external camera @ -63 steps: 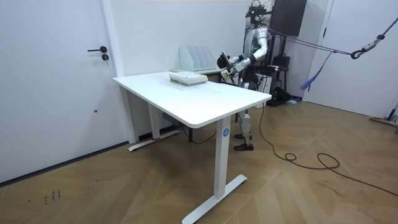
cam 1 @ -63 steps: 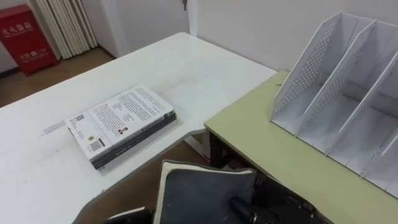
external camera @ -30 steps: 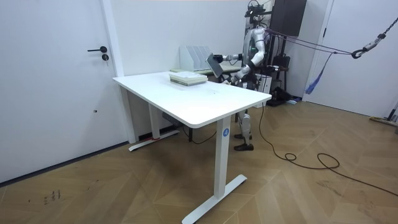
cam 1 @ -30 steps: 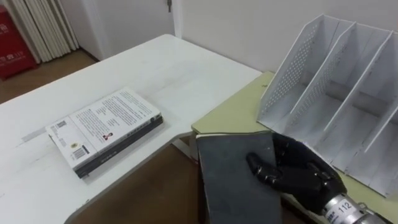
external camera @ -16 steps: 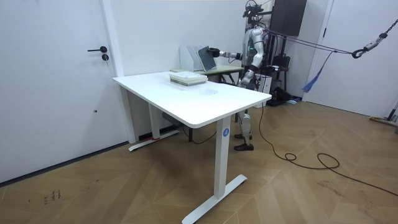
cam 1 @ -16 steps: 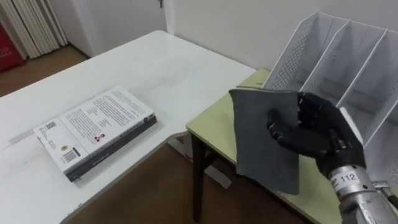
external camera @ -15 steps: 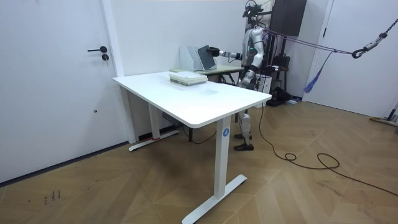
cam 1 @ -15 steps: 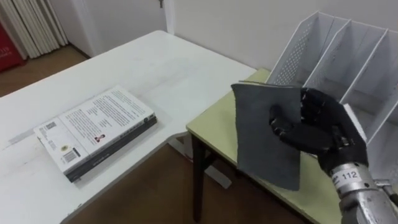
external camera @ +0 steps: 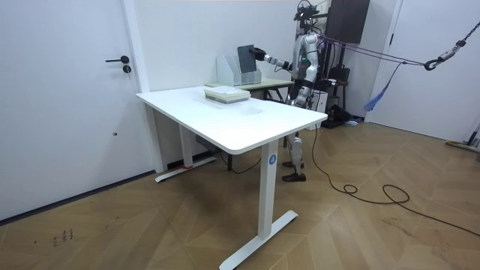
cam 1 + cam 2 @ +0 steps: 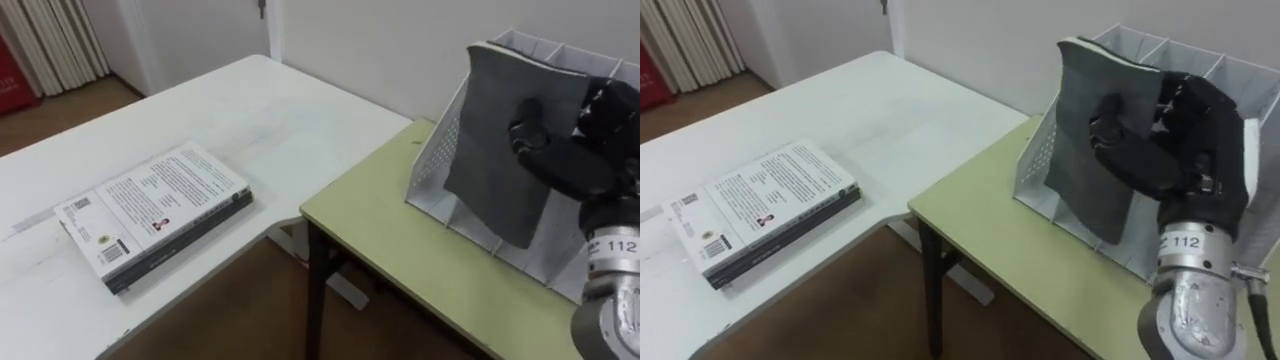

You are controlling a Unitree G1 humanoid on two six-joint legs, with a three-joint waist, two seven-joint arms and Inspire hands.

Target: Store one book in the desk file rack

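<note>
1. Book (image 10: 497,135): the black right-hand fingers (image 10: 527,133) are curled round it, with the thumb on the near cover and the rest wrapped over its right edge. Firm grasp.
2. Right hand (image 10: 578,142) is raised at the level of the rack top. Its silver forearm comes up from the lower right of the eye views.
3. The held book is dark grey with a plain cover. It stands on edge, leaning slightly, and is off the desk.
4. It sits at the left end of the white file rack (image 10: 436,162), in front of the perforated end wall, with its top corner above the rack rim. I cannot tell whether any part of it is inside a compartment.
5. The rack has several upright dividers and stands on a pale green desk (image 10: 400,255), near the desk's left edge.
6. A white table (image 10: 255,110) butts up against the green desk on the robot's left. On it, a stack of two books (image 10: 152,214) lies flat, well apart from the rack.
7. In the room view the robot stands behind the white table's far corner, facing the rack, with its right arm stretched out toward the room view's left and the book (image 9: 246,55) up at the rack.
8. Left hand (image 9: 295,92) is low at the robot's waist in the room view. It is too small there to read its fingers.
</note>
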